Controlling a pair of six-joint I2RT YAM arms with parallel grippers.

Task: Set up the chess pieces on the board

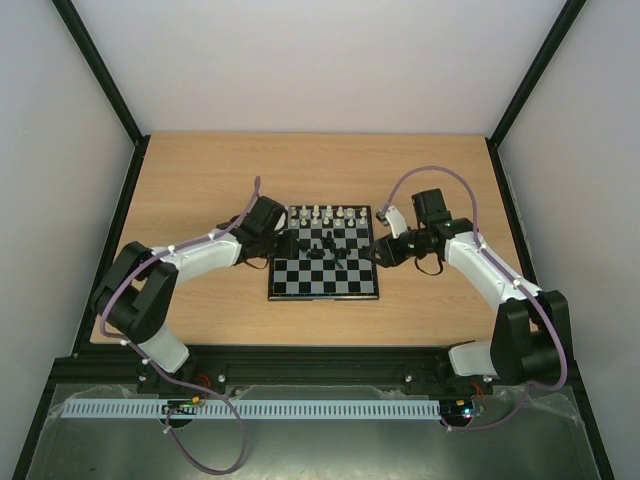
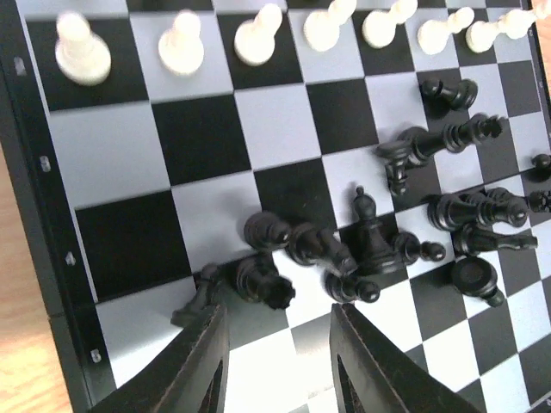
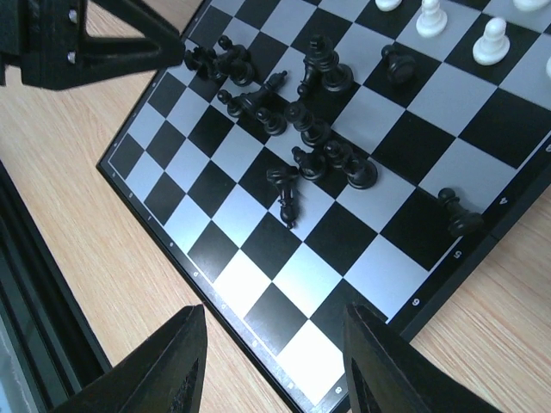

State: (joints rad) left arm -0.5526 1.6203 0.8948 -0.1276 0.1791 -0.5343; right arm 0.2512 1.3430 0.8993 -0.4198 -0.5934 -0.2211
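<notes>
Top view: high at the near side, angled down, whole worktop (image 1: pixel 200 180) and board (image 1: pixel 322 285) in frame. Left wrist: very close over board's left part. Right wrist: higher, from board's right edge, facing left. Both wrist views share the mid-board black pieces (image 2: pixel 372 245).

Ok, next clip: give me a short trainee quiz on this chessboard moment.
1. True or false: the small white chess pieces stand in a row along one edge of the black-and-grey checkered board.
2. Most of the small black chess pieces are: A) standing in a neat row; B) jumbled mid-board, several toppled; C) all off the board.
3. What does the right claw hold?
Key: 1 true; 2 B; 3 nothing, it is open.
</notes>
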